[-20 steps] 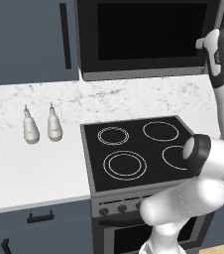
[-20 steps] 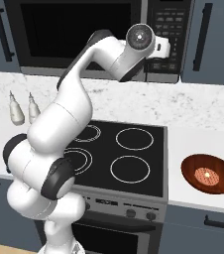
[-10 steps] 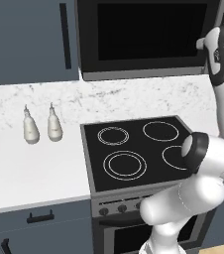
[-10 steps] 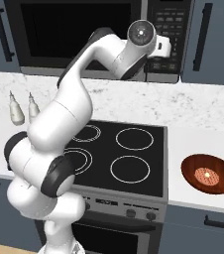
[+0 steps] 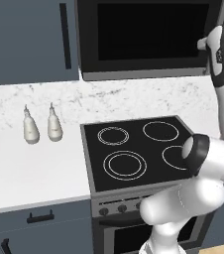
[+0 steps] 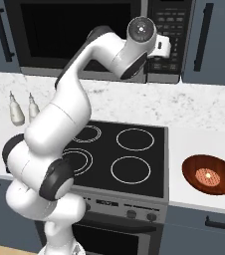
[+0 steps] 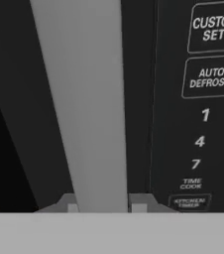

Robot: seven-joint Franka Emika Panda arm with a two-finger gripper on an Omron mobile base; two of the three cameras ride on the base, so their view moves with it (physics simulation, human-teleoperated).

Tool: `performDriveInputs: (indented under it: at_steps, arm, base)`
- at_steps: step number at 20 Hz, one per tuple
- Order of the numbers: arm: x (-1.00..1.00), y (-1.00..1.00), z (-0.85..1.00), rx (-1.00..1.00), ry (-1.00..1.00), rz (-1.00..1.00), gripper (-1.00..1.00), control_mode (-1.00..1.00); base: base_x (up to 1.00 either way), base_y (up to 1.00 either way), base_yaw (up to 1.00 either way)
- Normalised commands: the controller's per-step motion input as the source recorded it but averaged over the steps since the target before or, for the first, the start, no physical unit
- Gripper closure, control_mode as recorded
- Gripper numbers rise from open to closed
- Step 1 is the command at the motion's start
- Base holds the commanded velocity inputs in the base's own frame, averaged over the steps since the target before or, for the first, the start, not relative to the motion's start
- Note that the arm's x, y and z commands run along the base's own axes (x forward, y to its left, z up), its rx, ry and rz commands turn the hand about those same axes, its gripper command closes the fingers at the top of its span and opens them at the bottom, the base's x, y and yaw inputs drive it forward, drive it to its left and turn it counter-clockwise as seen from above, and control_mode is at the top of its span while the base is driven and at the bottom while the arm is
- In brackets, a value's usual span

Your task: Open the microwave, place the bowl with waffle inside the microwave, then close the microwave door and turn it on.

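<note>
The black microwave (image 5: 148,39) hangs above the stove with its door (image 6: 74,35) closed. My gripper (image 6: 157,61) is raised to the door's right edge, beside the button panel (image 6: 171,25). In the hand view the grey vertical door handle (image 7: 89,99) runs between my fingertips (image 7: 139,206), which press against both of its sides; the gripper (image 7: 105,206) is shut on it. The reddish-brown bowl (image 6: 194,169) holding the waffle (image 6: 207,176) sits on the counter right of the stove, well below and apart from the gripper.
A black four-ring stovetop (image 5: 139,149) lies under the arm. Two white bottles (image 5: 30,130) stand on the marble counter (image 5: 29,173) at the left. Blue-grey cabinet doors (image 5: 29,39) flank the microwave on both sides.
The wrist has shifted slightly up and toward the microwave front. The door stays closed and the bowl has not moved.
</note>
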Motion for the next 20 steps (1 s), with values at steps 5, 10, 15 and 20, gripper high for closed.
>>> performDriveInputs:
  at_steps: [5, 10, 15, 20]
  arm:
    - [-0.98, 0.07, 0.25, 0.0, -0.05, -0.06, 1.0, -1.0]
    - [-1.0, 0.19, 0.25, 0.0, 0.0, -0.23, 1.0, -1.0]
    - [-1.0, 0.33, 0.06, -0.03, 0.07, -0.32, 1.0, -1.0]
    - [-1.0, 0.39, 0.0, -0.05, 0.0, -0.31, 1.0, -1.0]
  base:
    - [0.0, 0.0, 0.0]
    - [0.0, 0.0, 0.0]
    - [0.0, 0.0, 0.0]
    - [0.0, 0.0, 0.0]
